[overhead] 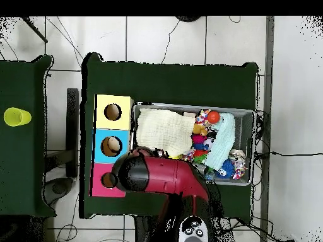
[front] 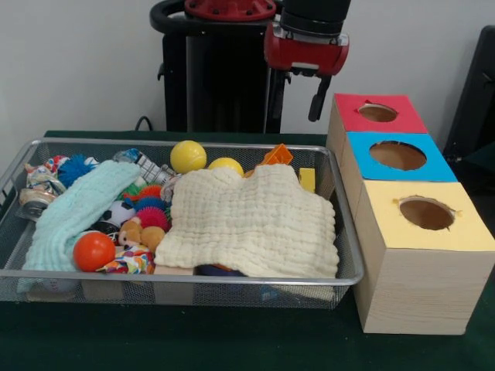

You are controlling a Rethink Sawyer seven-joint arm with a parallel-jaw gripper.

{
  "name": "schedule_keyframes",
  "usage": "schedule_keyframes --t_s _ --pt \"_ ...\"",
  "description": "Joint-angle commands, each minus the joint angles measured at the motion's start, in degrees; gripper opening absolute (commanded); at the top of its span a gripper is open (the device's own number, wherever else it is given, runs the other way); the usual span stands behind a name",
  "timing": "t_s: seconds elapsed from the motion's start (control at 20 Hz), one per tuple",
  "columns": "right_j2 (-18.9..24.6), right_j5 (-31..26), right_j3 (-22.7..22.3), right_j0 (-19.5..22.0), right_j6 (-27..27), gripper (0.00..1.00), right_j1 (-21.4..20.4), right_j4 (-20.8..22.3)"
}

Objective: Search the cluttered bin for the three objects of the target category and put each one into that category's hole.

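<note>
Front view has the gripper (front: 298,99) hanging above the far right corner of the wire mesh bin (front: 349,255), its two dark fingers (front: 318,97) spread apart and holding nothing. Below it, a cream cloth (front: 251,222) covers much of the bin, with two yellow balls (front: 188,156) just behind it, an orange ball (front: 93,250) and a light blue cloth (front: 77,212) at the left. Beside the bin stand the red box (front: 394,122), blue box (front: 441,166) and yellow box (front: 464,232), each with a hole.
</note>
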State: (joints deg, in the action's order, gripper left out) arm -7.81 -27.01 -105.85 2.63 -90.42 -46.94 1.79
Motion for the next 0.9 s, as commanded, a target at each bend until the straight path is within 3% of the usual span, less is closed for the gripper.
schedule_keyframes --t_s 0.05,0.55,0.9 --pt "2.96 4.16 1.74 1.66 -11.96 1.00 3.79 -2.89" --pt "4.36 5.71 5.45 4.45 -9.05 1.00 7.88 -3.35" --pt "1.93 -3.36 13.72 3.93 -5.06 1.00 10.60 -0.14"
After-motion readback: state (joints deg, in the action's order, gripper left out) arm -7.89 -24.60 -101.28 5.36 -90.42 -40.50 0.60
